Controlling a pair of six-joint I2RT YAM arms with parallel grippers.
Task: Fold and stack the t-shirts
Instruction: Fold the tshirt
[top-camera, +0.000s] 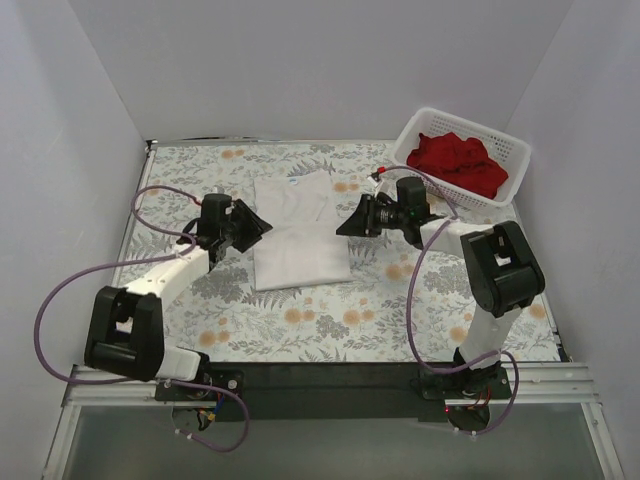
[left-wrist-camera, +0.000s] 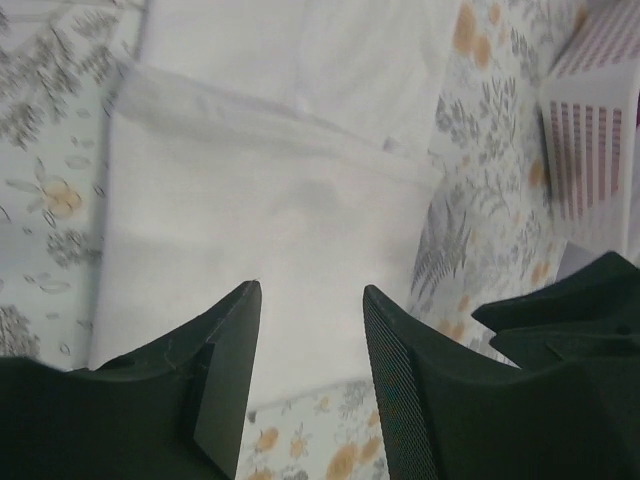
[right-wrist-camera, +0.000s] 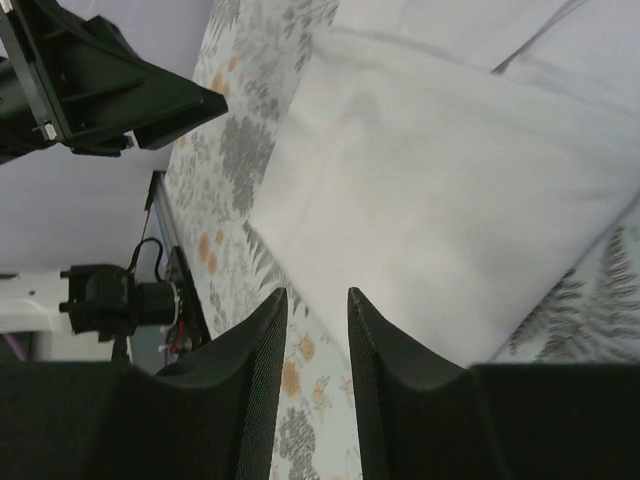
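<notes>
A white t-shirt (top-camera: 298, 228) lies folded into a long rectangle on the floral table cloth. Its flat fabric fills the left wrist view (left-wrist-camera: 260, 200) and the right wrist view (right-wrist-camera: 450, 190). My left gripper (top-camera: 263, 226) hovers at the shirt's left edge, open, with nothing between its jaws (left-wrist-camera: 310, 305). At the shirt's right edge my right gripper (top-camera: 343, 229) is also open and empty (right-wrist-camera: 313, 298), its jaws a narrow gap apart. Deep red t-shirts (top-camera: 455, 163) lie crumpled in the white basket (top-camera: 517, 152) at the back right.
The basket's lattice wall (left-wrist-camera: 592, 120) shows to the right in the left wrist view. White walls enclose the table on three sides. Purple cables loop beside both arms. The black front rail (top-camera: 330, 378) holds the arm bases.
</notes>
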